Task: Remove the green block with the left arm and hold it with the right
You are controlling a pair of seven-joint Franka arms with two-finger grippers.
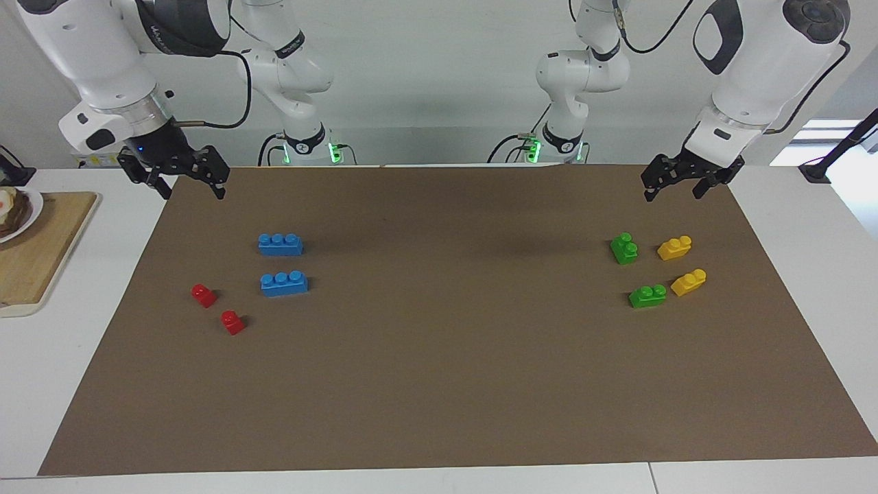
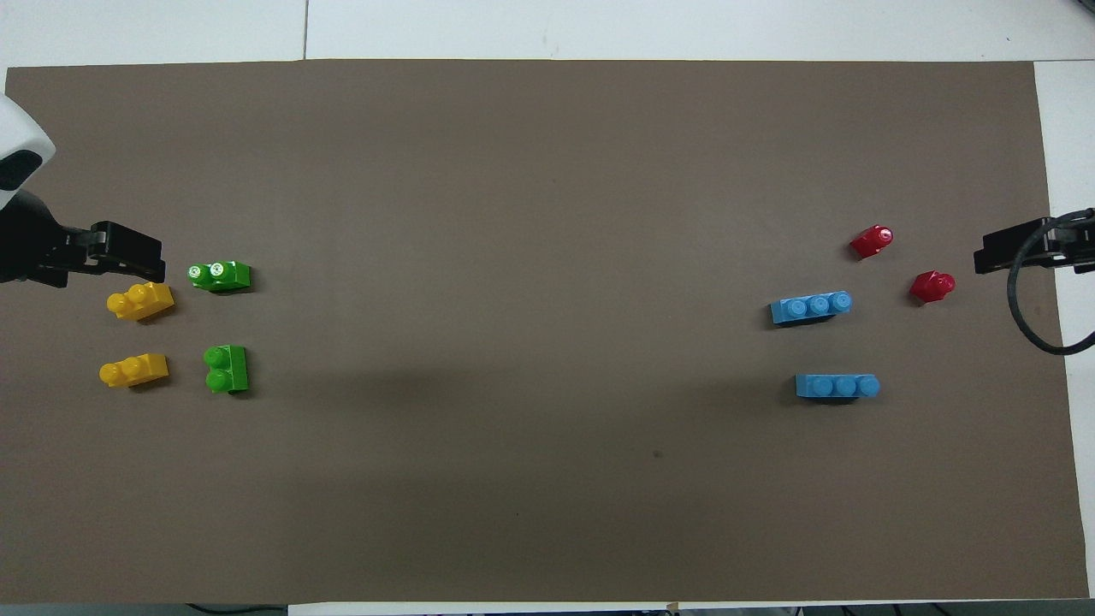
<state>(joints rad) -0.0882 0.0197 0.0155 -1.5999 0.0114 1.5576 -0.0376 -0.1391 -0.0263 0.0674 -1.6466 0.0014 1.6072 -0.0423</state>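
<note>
On the brown mat [image 1: 439, 384], the half farthest from the robots lies bare from edge to edge, and a wide bare lane runs up the middle between two groups of bricks, leaving open room. The mat's edge nearest the robots meets white table [image 1: 68, 384].

The left gripper [image 1: 672, 189] hangs in the air over the mat, at the left arm's end, fingers spread and holding nothing. The right gripper [image 1: 186, 186] hangs over the mat at the right arm's end, likewise spread and empty.

Two green blocks lie at the left arm's end: one green block [image 1: 624, 248] nearer the robots, the second green block [image 1: 647, 296] farther from them. Each has one of two yellow bricks [image 1: 675, 248] just beside it, toward the mat's end. At the right arm's end lie two blue bricks [image 1: 280, 244] and, farther from the robots, two red bricks [image 1: 204, 295]. A wooden board [image 1: 34, 254] sits off the mat there.
</note>
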